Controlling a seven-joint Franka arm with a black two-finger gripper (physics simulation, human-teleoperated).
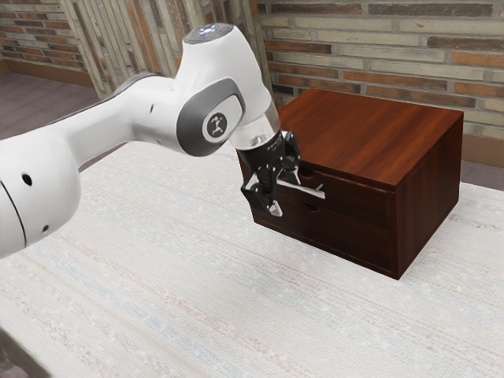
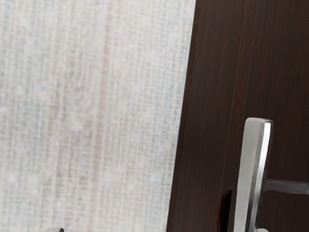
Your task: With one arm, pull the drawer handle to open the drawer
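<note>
Currently the arm (image 1: 118, 134) enters from the exterior view's left. Its claw (image 1: 266, 197) is spread open and grips nothing, set against the front of the cabinet (image 1: 370, 134) at the near end of the handle (image 1: 303, 187). The top drawer (image 1: 354, 197) sits flush. The cabinet stands toward the far edge of the surface (image 1: 197, 299).

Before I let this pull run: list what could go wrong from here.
1. The pincer sits at the end of the handle, by the cabinet's corner and not the handle's middle. A pull from there may slip off or skew the drawer.
2. The lower drawer lies close beneath, so the pincer could catch it.
3. The cabinet seems merely to rest on the table, so it might slide instead of the drawer opening.
</note>
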